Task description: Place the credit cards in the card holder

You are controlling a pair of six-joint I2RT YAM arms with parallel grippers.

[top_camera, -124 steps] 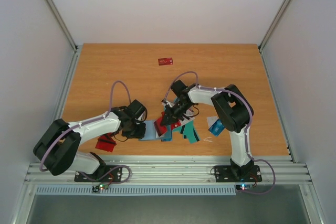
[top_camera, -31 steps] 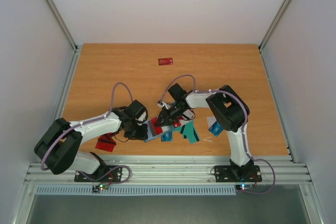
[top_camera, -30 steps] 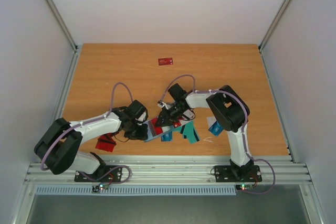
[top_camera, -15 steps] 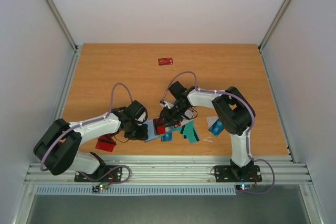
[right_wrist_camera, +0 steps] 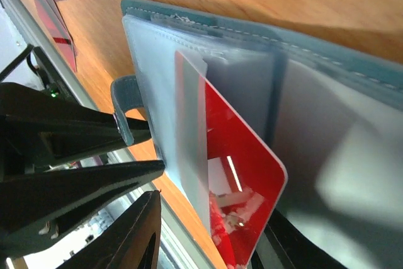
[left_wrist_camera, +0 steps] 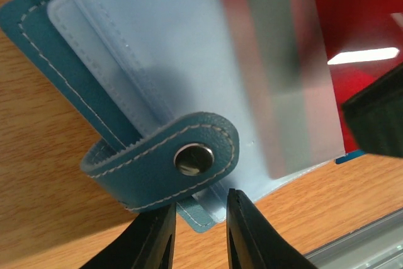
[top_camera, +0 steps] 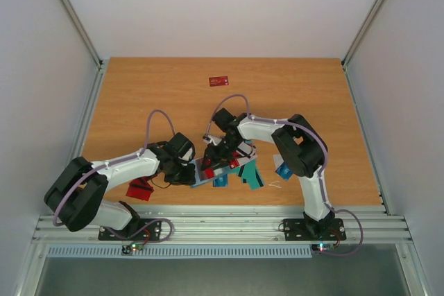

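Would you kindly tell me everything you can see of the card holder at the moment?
The card holder is a teal folding wallet with pale stitching, leather-like, lying open on the wooden table. Its light blue-grey inner pockets face up, and a strap with a metal snap stud curls over its edge. The left claw is partly open at its edge by the strap. A red card, next to the right claw, is partly slid into a translucent pocket.
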